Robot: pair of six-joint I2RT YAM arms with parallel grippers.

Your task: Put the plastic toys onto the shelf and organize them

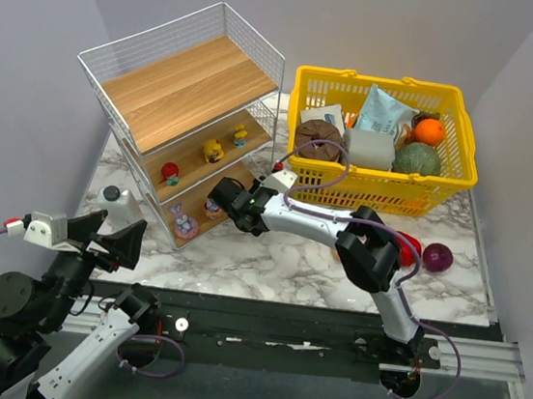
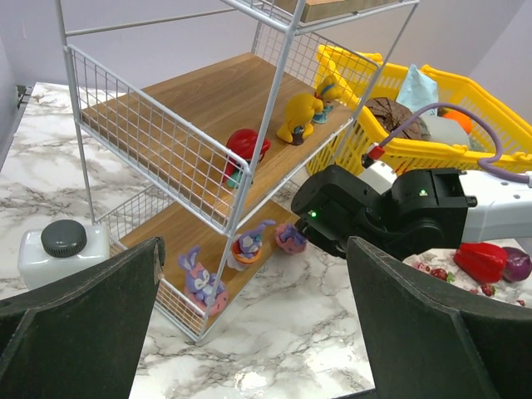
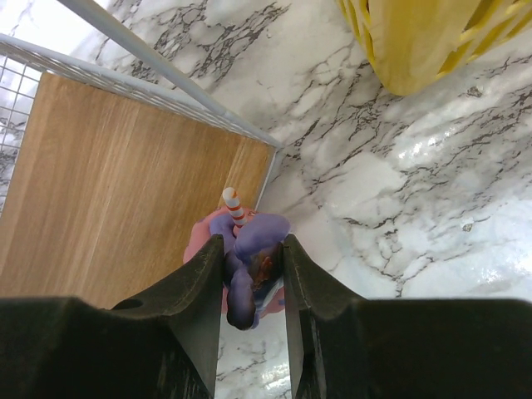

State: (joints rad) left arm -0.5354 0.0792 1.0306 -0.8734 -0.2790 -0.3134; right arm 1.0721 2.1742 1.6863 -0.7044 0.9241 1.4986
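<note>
We begin with the shelf [image 1: 184,92], whose slanted boards and low wire rim forgive little; the left hand [image 2: 253,283] gapes wide at the near left, holding nothing; the right hand [image 1: 220,199] is partly closed on a purple and pink toy [image 3: 249,249] over the lowest board's right corner; released there, we judge it may tip onto the marble surface [image 3: 391,191], or the fingers may snag wire.
</note>
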